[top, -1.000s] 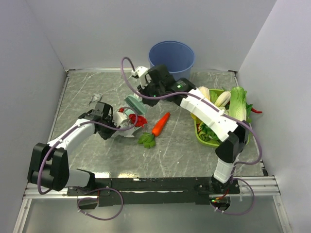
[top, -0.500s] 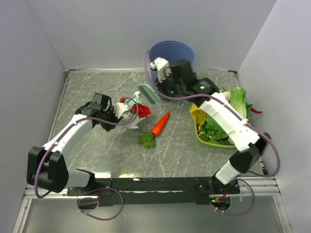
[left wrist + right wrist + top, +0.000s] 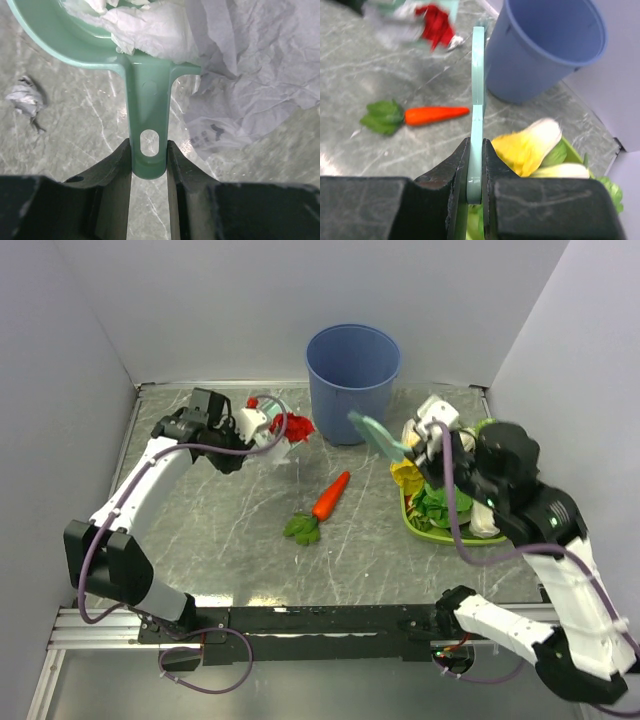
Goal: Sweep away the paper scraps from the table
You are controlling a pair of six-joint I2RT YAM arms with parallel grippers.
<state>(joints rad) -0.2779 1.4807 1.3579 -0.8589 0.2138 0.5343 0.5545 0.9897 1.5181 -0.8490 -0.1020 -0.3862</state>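
My left gripper (image 3: 240, 426) is shut on the handle of the teal dustpan (image 3: 148, 115), held at the back of the table (image 3: 230, 540), left of the blue bucket (image 3: 352, 380). The pan carries paper scraps (image 3: 290, 425): white crumpled bits (image 3: 150, 30), a larger grey sheet (image 3: 250, 75) and a red bit (image 3: 435, 25). One small grey scrap (image 3: 25, 97) lies on the tabletop below. My right gripper (image 3: 425, 448) is shut on the teal brush (image 3: 375, 435), held in the air right of the bucket, over the tray's edge; its handle (image 3: 476, 120) shows edge-on.
An orange carrot (image 3: 328, 498) with green leaves lies mid-table and shows in the right wrist view (image 3: 435, 115). A green tray (image 3: 410, 520) of vegetables stands at the right, with a yellow vegetable (image 3: 530, 145) under my right gripper. Grey walls close in the table.
My left gripper carried the loaded dustpan from mid-table up and back toward the bucket. My right gripper swung the brush away from the pan to the right, over the tray.
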